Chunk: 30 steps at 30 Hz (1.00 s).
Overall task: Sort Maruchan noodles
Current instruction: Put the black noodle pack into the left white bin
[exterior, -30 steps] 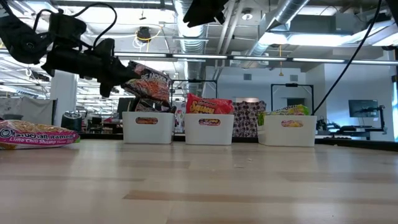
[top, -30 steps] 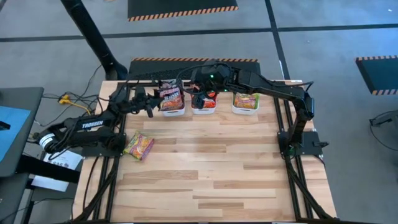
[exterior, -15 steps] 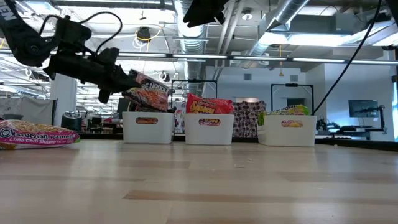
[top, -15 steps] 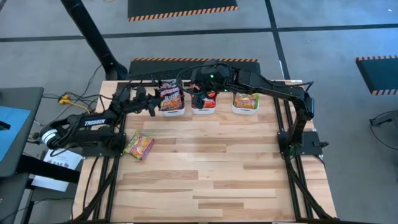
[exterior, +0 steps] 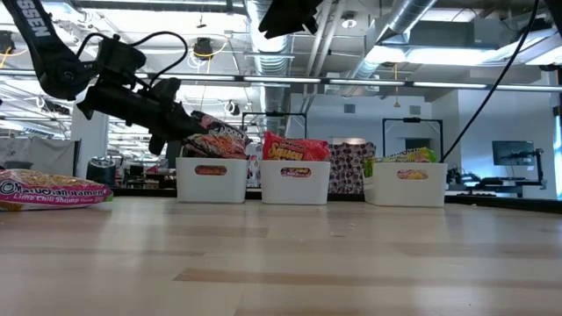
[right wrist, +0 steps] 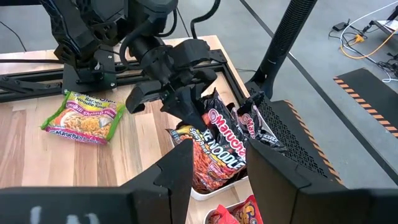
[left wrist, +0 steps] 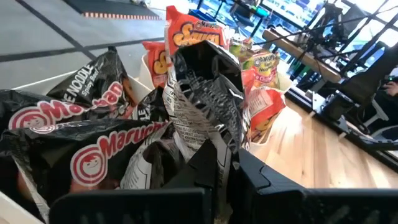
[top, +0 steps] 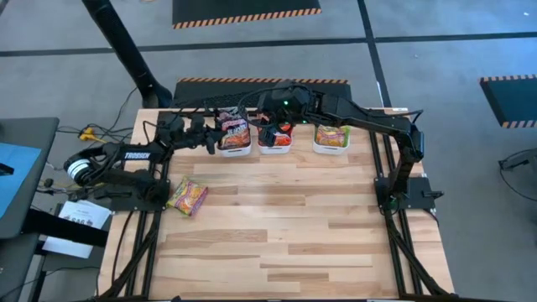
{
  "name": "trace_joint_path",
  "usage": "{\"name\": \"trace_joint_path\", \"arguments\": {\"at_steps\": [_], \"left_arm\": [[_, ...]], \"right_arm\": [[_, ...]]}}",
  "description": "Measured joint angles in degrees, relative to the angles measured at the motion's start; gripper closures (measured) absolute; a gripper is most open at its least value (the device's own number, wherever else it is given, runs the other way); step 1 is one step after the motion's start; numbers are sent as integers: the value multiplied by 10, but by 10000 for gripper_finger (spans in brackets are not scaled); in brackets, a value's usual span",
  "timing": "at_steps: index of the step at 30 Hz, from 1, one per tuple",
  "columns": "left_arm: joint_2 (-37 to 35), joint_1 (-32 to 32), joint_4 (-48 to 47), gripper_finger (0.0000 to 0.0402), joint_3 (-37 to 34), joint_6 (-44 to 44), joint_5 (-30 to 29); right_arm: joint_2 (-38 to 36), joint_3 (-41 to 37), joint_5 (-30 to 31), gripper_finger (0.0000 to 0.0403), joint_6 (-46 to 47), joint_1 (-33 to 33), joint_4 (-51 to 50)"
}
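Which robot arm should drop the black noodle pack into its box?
The left. Its pincer is shut on the black noodle pack right over the left bin. The right pincer hovers open nearby, holding nothing.

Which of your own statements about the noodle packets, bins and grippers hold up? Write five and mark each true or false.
1. The left gripper is shut on a dark Maruchan packet over the left bin. True.
2. The middle bin holds green packets. False: it holds red-orange packets.
3. A green Lime Chili Shrimp packet lies on the table, outside the bins. True.
4. The right gripper holds a packet. False: it hangs open and holds nothing.
5. The right bin is empty. False: green and yellow packets stick out of it.
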Motion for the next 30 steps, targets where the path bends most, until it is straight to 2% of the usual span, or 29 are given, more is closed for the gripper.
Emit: {"name": "trace_joint_path", "arguments": {"at_steps": [6, 14, 20, 30], "left_arm": [[-1, 0, -4, 392, 0, -2, -3], [0, 10, -62, 340, -1, -15, 7], [0, 12, -67, 303, -1, -17, 28], [-1, 12, -92, 273, 29, -30, 61]], "right_arm": [[0, 0, 0, 232, 0, 0, 0], [0, 0, 0, 232, -1, 0, 0], [0, 0, 0, 232, -5, 0, 0], [0, 0, 0, 232, -5, 0, 0]]}}
